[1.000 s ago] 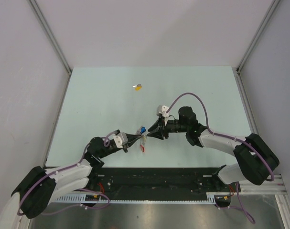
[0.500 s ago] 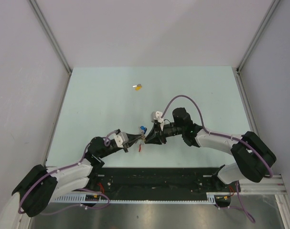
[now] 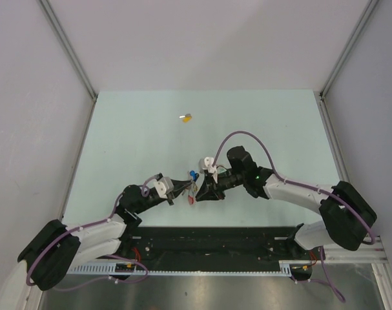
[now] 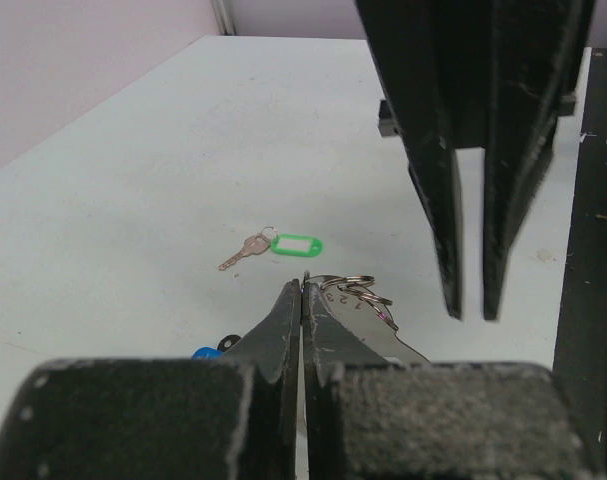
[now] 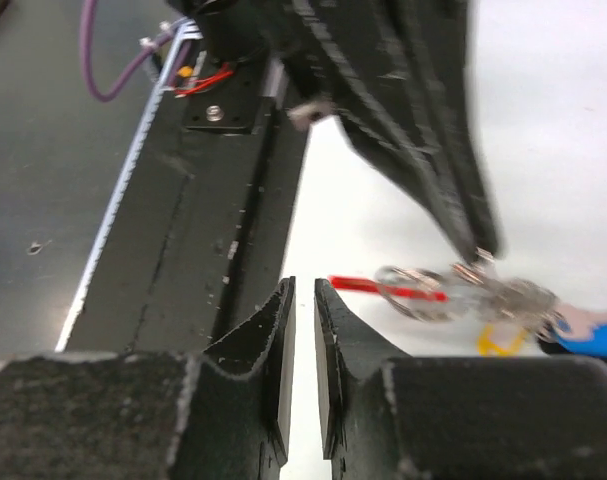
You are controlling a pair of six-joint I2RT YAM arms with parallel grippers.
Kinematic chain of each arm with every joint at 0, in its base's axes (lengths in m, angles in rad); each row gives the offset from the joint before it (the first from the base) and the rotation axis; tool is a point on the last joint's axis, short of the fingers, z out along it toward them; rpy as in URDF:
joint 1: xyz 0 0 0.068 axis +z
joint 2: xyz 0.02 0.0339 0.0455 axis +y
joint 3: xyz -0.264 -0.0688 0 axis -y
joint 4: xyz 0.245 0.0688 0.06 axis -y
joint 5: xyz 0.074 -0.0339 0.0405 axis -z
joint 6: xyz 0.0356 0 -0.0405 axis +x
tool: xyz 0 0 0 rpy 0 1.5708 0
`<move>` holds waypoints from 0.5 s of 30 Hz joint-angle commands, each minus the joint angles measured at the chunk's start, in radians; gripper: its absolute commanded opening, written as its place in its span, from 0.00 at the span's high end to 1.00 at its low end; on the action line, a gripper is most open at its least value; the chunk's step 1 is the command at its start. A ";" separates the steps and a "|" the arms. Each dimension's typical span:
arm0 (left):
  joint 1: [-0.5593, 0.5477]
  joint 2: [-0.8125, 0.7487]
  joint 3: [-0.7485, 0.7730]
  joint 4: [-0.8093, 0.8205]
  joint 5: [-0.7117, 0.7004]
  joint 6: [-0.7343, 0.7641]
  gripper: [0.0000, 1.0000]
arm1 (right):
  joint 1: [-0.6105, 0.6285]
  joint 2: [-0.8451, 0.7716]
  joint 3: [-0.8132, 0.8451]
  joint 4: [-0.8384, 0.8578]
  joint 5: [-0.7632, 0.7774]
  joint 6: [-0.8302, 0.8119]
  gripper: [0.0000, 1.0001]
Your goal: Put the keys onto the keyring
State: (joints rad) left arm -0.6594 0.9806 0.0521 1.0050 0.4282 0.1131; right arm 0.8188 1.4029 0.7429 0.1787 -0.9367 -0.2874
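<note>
L gripper [image 4: 303, 287] clamped on keyring [image 4: 357, 291] — grip pt hidden, R gripper [image 5: 301, 287] slit apart, empty

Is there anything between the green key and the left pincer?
Nothing: in the left wrist view only bare table separates the left pincer from the green key; the keyring sticks out to the right.

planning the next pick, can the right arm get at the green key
Probably yes: the green key lies alone on bare table, and the right end effector hangs empty near it.
</note>
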 commanded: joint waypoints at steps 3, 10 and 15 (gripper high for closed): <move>0.004 -0.019 -0.043 0.037 0.024 0.002 1.00 | -0.076 -0.114 0.003 0.065 0.056 0.034 0.80; 0.006 -0.005 -0.041 0.050 0.041 -0.001 1.00 | -0.090 -0.059 -0.037 0.254 0.148 0.083 0.79; 0.006 -0.008 -0.043 0.053 0.044 -0.003 0.99 | -0.090 0.013 -0.043 0.356 0.185 0.096 0.80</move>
State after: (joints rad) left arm -0.6594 0.9756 0.0521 1.0080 0.4545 0.1127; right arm 0.7326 1.3666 0.7109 0.3977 -0.7979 -0.2131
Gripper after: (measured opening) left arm 0.005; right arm 0.208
